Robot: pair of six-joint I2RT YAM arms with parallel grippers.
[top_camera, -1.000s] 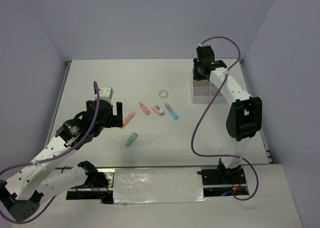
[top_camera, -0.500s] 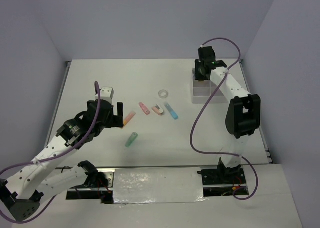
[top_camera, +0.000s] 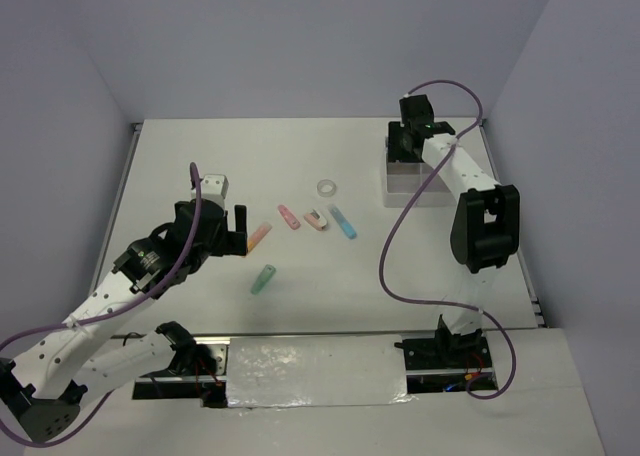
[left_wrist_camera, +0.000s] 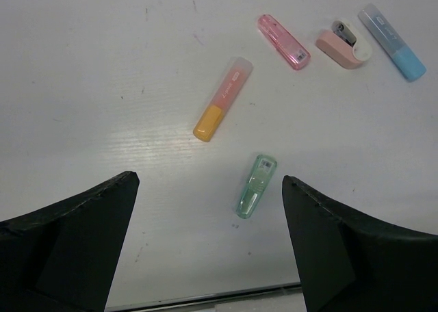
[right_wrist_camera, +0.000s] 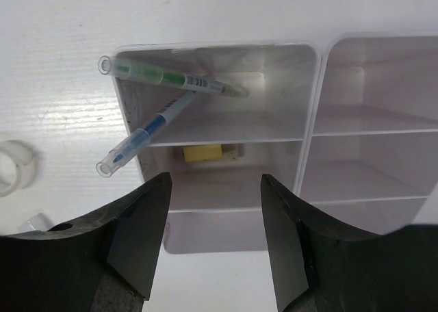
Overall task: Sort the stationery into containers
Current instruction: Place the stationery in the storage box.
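Note:
My left gripper (top_camera: 236, 232) is open and empty, well above the table beside the orange stick (top_camera: 259, 236). In the left wrist view the gripper (left_wrist_camera: 209, 183) has the green stick (left_wrist_camera: 255, 186) between its fingers' line of sight, with the orange stick (left_wrist_camera: 223, 98), pink stick (left_wrist_camera: 283, 42), pink-and-white piece (left_wrist_camera: 343, 45) and blue stick (left_wrist_camera: 393, 31) beyond. My right gripper (top_camera: 404, 148) is open and empty above the translucent divided box (top_camera: 415, 188). The right wrist view shows the gripper (right_wrist_camera: 215, 182) over the box (right_wrist_camera: 312, 120), where a green pen (right_wrist_camera: 171, 76), a blue pen (right_wrist_camera: 147, 137) and a tan block (right_wrist_camera: 203, 152) lie.
The white tape ring (top_camera: 326, 188) lies left of the box, also at the left edge of the right wrist view (right_wrist_camera: 12, 165). The green stick (top_camera: 263, 278) lies nearest the table's front edge. Walls close the table on three sides.
My right gripper has shifted slightly down over the box. The left arm and the loose items have stayed where they were.

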